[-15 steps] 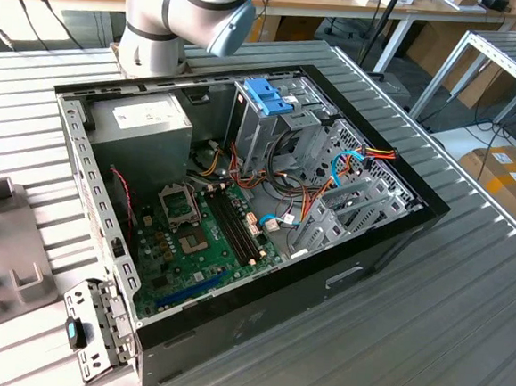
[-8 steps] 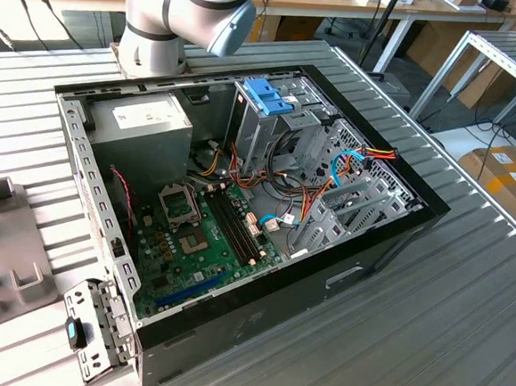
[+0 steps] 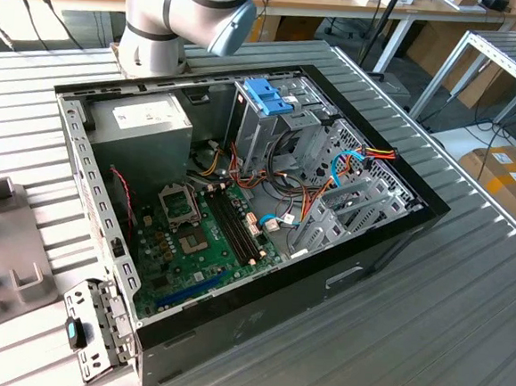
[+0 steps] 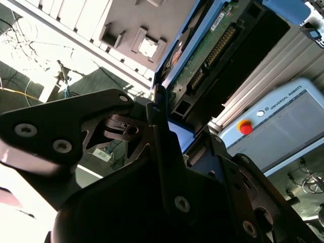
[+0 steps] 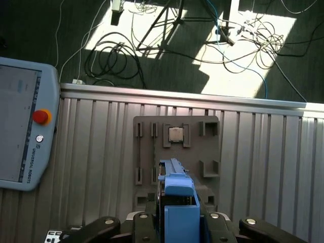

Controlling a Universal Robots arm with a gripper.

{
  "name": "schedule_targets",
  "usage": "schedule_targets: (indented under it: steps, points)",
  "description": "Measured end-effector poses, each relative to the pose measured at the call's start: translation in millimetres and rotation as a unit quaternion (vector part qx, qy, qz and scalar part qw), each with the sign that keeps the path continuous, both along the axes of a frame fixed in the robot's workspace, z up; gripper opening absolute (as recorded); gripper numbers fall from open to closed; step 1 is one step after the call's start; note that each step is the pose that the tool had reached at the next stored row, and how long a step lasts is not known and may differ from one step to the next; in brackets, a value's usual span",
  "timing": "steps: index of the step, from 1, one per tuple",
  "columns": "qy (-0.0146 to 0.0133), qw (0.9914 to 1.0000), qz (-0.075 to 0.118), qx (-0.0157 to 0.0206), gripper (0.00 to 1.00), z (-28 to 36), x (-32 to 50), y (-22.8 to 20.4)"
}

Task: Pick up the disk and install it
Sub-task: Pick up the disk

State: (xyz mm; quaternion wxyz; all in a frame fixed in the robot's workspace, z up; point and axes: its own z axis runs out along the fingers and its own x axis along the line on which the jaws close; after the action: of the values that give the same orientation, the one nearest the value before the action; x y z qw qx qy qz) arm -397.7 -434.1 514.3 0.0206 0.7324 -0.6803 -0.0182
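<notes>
In the first wrist view the gripper (image 5: 177, 229) is clamped tight on the disk (image 5: 175, 188), which stands edge-on between its jaws with a blue rail showing. The disk is held over a grey parts tray (image 5: 210, 152) on the ribbed table (image 5: 91, 152), with a teach pendant (image 5: 23, 129) nearby. The second wrist view shows the disk's green circuit board (image 4: 202, 61), and the exterior view shows the open computer case (image 3: 359, 272).

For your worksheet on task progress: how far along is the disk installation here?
Pickup looks done: the gripper is shut on the disk, held over the grey tray. In hand: the disk, outside the computer case. Left: installing it in the case.
</notes>
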Motion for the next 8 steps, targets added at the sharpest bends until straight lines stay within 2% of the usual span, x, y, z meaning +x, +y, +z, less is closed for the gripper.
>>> schedule_targets:
  steps: [8]
  points:
    - [0.0000,1.00000,0.000,0.0000,0.37,-0.1,9.3,-0.1]
